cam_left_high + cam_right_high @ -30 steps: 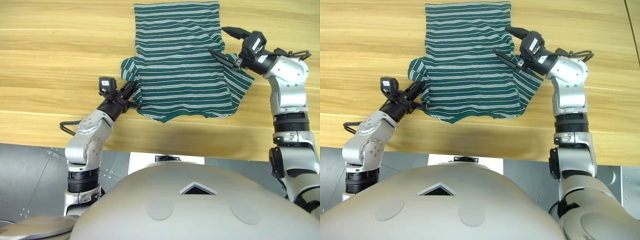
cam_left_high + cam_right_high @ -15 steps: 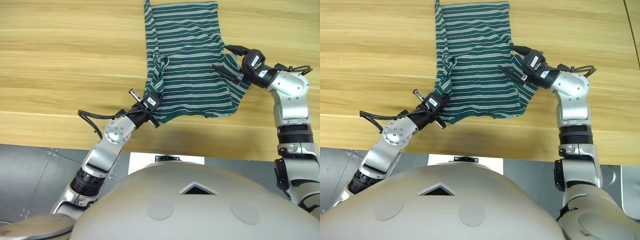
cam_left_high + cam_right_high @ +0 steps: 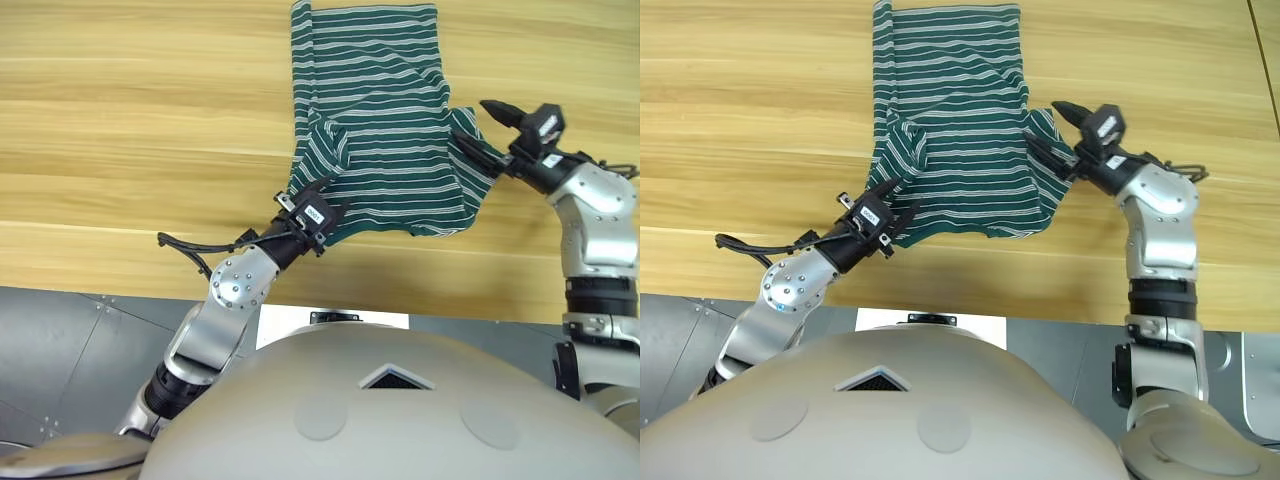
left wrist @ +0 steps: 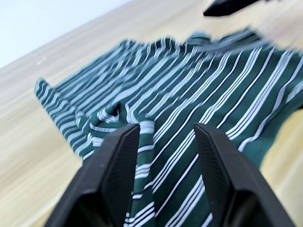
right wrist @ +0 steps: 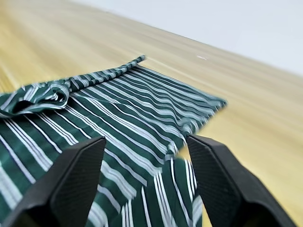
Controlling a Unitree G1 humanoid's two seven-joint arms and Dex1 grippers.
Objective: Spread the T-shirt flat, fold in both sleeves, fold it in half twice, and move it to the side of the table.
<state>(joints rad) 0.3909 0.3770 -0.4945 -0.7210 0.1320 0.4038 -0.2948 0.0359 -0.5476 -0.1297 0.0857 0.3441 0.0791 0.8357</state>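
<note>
Two grippers are now off the cloth. The left gripper (image 3: 328, 203) has let go of the left sleeve (image 3: 325, 140), which lies folded onto the T-shirt (image 3: 385, 120) at mid-table (image 3: 120, 120); its fingers stand apart over the left shoulder. The right gripper (image 3: 478, 125), wide open, has backed away beside the right sleeve (image 3: 482, 172), which looks unfolded, so that fold likely comes next.
</note>
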